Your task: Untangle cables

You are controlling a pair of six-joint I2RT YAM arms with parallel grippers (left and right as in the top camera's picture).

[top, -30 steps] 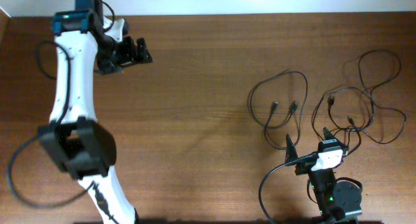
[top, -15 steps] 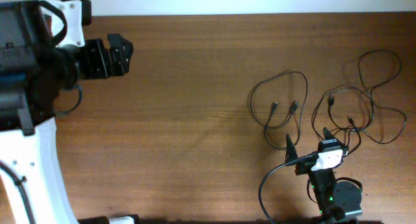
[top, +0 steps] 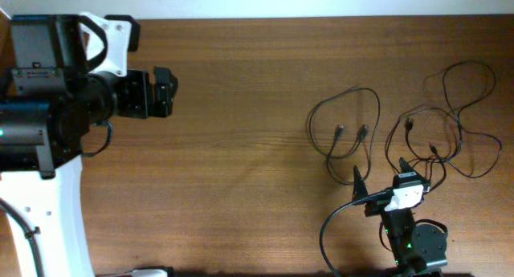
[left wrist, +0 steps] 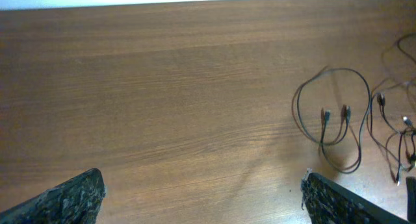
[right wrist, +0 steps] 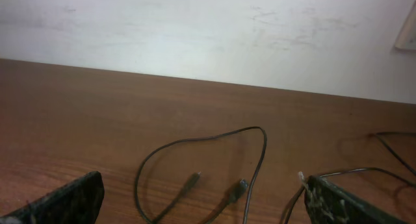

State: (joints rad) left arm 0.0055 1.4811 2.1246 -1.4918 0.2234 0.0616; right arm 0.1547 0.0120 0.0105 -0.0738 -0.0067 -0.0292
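Note:
One black cable (top: 339,133) lies as a separate loop on the right of the wooden table, its two plugs side by side. To its right, several thin cables (top: 458,114) cross each other in loose loops. My left gripper (top: 165,92) hovers open far to the left, its fingers framing bare wood in the left wrist view (left wrist: 201,204), where the loop's plugs (left wrist: 346,112) show at the right. My right gripper (top: 381,174) stands open at the near edge, just short of the cables. In its wrist view (right wrist: 205,201) the looped cable's plug (right wrist: 240,186) lies between and beyond the fingers.
The left arm's white body (top: 48,197) rises over the table's left side. The right arm's base (top: 418,241) sits at the front right with its own thick black cable (top: 325,229). A white wall (right wrist: 208,36) borders the far edge.
The left arm has swung and risen toward the camera, its gripper ending slightly lower in the overhead view. The right arm and the cables have not moved.

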